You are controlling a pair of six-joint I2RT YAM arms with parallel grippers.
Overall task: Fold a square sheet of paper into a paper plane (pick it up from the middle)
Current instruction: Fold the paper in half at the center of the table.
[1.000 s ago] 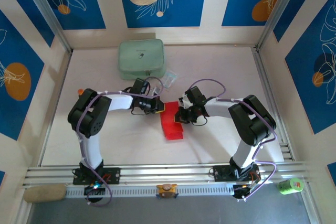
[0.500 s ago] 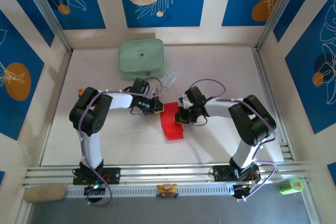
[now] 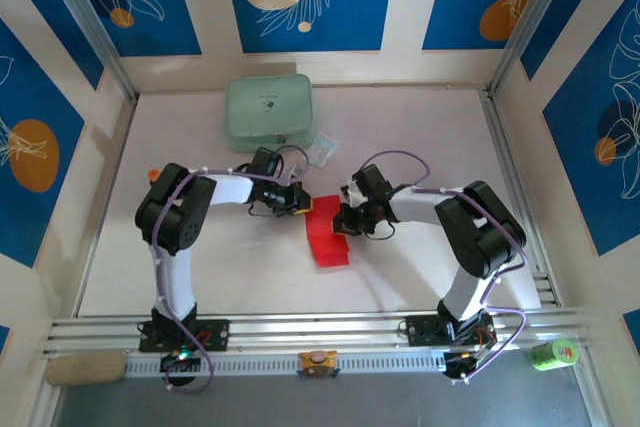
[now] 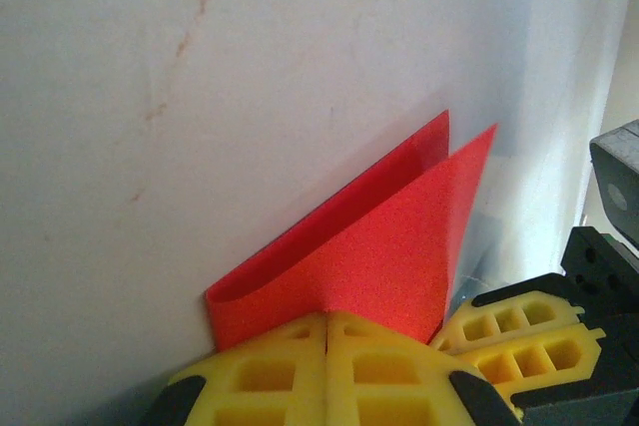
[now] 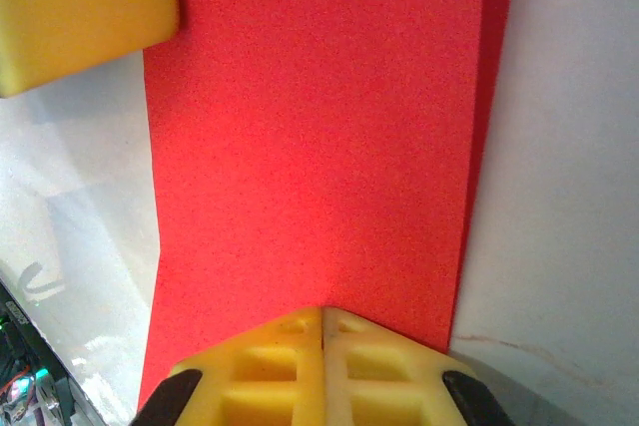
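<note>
White table (image 3: 400, 127); left gripper (image 4: 326, 316), right gripper (image 5: 321, 310) pinch folded red sheet (image 4: 379, 236), gripped edges hidden.

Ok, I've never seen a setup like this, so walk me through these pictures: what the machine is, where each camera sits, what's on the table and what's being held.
The machine is two robot arms bolted side by side at the near edge of a white table. The overhead picture comes from a fixed camera above and behind them. The other two come from cameras on the wrists, each looking along its own yellow fingers. On the table are a pale green pouch, a small clear packet and a folded red paper sheet. The left tool is shut, pinching a fold of the sheet, whose two layers fan out ahead of it. The right tool is also shut on the sheet, at another edge.
</note>
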